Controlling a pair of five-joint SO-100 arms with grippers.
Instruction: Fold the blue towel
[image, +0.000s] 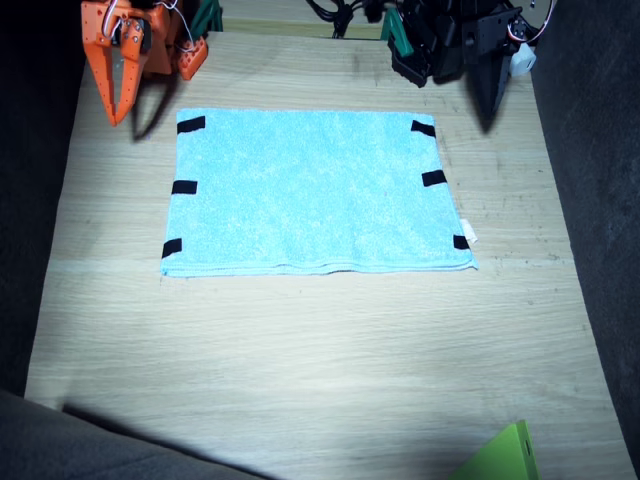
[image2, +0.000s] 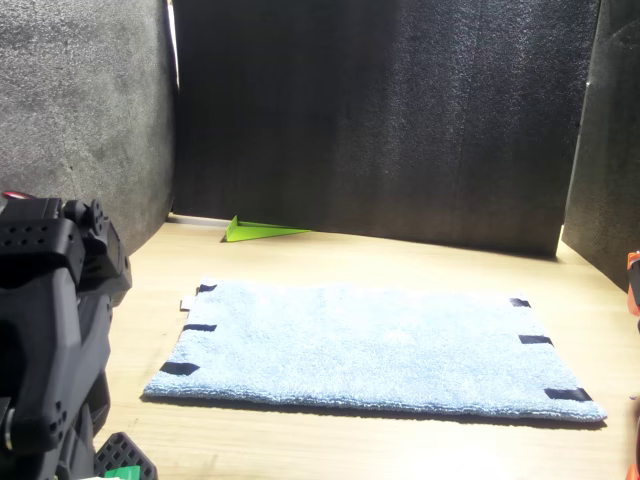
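The blue towel (image: 315, 192) lies spread flat on the wooden table, with short black tape marks along its two short edges and a small white tag (image: 468, 232) at one corner. In the front view the blue towel (image2: 375, 345) also lies flat. My right gripper (image: 116, 108), orange, hangs shut beyond the towel's far corner, clear of the cloth. My left gripper (image: 490, 108), black, hangs shut off the other far corner, also not touching it. Neither holds anything.
A bright green wedge (image: 505, 455) sits at the table's near edge, seen in the front view as the green wedge (image2: 262, 231) by the back wall. Dark foam walls (image2: 380, 110) enclose the table. The left arm's black body (image2: 50, 340) fills the front view's lower corner.
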